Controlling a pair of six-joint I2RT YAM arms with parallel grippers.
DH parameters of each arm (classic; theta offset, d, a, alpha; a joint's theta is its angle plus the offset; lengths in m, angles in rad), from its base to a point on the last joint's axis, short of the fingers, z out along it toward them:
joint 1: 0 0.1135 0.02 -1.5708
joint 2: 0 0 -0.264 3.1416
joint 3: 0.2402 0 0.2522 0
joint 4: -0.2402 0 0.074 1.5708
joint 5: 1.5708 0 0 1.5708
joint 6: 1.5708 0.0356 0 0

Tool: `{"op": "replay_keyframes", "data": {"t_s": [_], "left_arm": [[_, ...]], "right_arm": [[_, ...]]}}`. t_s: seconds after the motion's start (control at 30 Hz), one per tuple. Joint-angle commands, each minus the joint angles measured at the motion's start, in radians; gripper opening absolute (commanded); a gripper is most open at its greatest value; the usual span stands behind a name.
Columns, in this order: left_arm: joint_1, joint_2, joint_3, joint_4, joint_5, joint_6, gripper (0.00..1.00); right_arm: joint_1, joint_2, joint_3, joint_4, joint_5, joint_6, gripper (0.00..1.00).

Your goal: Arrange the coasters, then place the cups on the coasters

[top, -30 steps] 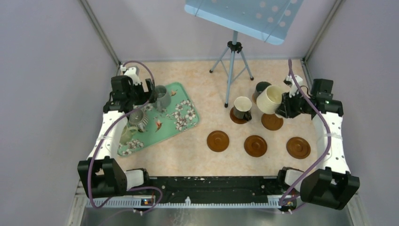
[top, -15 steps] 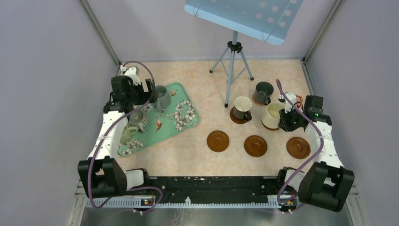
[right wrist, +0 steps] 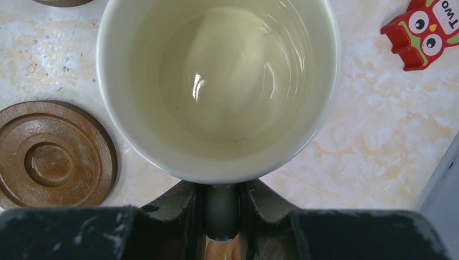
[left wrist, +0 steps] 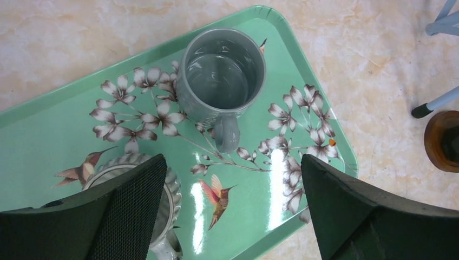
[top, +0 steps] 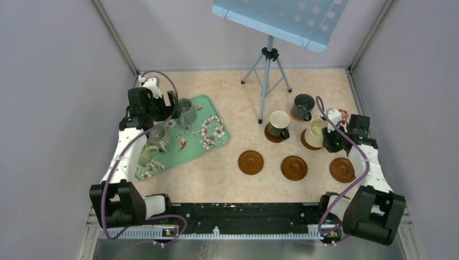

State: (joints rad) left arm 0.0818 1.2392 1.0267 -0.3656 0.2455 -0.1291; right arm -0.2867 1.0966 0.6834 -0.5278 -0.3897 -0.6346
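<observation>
Marbled beige tabletop (top: 227, 181) within pale lilac walls. Nearest: three bare coasters (top: 294, 168) in a row, wooden, ringed. Left: green floral tray (top: 190, 153) with hummingbird print, holding pale green mug (top: 146, 155), ribbed grey mug (top: 158, 137) and grey-blue mug (left wrist: 221, 73); left gripper (left wrist: 233, 168) above it, jaws spread wide, holding nothing. Right: right gripper (right wrist: 222, 208) pinching the handle of the cream-white mug (right wrist: 216, 86), which is over a fourth coaster (top: 306, 143); contact unclear. Beyond: dark mug with cream inside (top: 279, 123) on its coaster (top: 270, 135); dark green-grey mug (top: 303, 105). Red owl packet (right wrist: 427, 30), lettered "Two". Farthest: tripod (top: 266, 76).
</observation>
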Motion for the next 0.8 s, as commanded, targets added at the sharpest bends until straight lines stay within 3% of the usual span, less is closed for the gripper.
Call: {"op": "replay_keyframes", "data": {"t_s": [0.0, 0.67, 0.77], "left_arm": [[0.005, -0.018, 0.006, 0.04, -0.003, -0.006, 0.99], [0.006, -0.011, 0.009, 0.037, -0.009, -0.003, 0.99], [0.007, -0.008, 0.009, 0.038, -0.008, -0.005, 0.99]], "right_arm": [[-0.015, 0.02, 0.016, 0.147, -0.051, 0.012, 0.0], [-0.019, 0.105, -0.026, 0.213, -0.08, 0.013, 0.0], [-0.019, 0.114, -0.03, 0.216, -0.078, 0.012, 0.06]]}}
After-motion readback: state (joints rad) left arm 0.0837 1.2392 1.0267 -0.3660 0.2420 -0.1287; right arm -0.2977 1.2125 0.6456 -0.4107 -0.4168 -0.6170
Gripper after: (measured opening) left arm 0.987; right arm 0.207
